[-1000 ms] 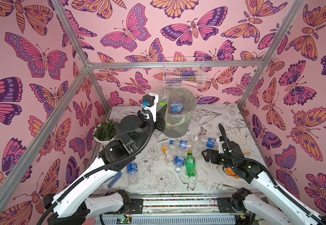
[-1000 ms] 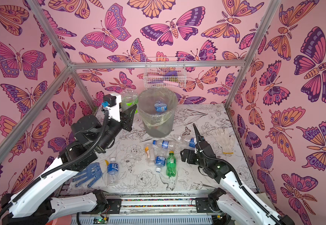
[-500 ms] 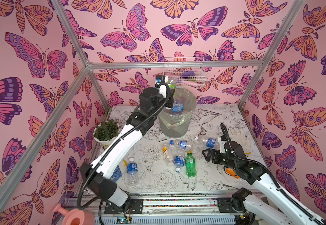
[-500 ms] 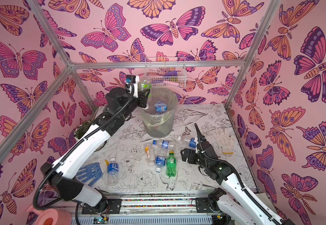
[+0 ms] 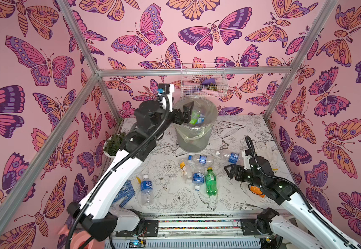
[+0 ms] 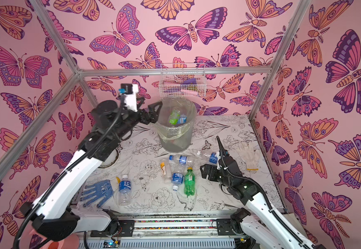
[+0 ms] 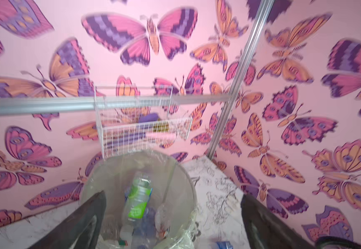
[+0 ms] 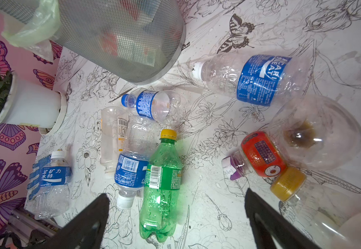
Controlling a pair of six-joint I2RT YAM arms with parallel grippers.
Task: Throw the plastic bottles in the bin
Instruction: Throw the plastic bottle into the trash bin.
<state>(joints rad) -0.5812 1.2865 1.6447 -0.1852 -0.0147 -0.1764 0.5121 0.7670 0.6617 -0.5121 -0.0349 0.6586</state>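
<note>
- While the left gripper (image 7: 173, 196) hangs just above the rim of the round translucent grey-white bin (image 5: 193, 141), its jaws stand wide apart and hold nothing. The clear plastic bottle with the lime-green label (image 7: 139, 198) lies inside the bin on top of other bottles, so this drop looks finished.
- That arm should rise straight up from the bin before it swings away. Otherwise a finger may catch the thin clear-greenish liner bag (image 8: 32, 23) draped over the bin's rim, or tip the bin.
- With its jaws also apart and empty, the right gripper (image 8: 176, 194) hovers low over the bottles lying on the robot's side of the bin.
- Nearest its fingers lies the green plastic bottle with the yellow cap (image 8: 160, 187), touching a clear bottle with a blue label (image 8: 132, 166). A grip across the green one's middle should lift it without dragging the neighbour.
- Several bottles lie outside the bin, so much of the task remains.
</note>
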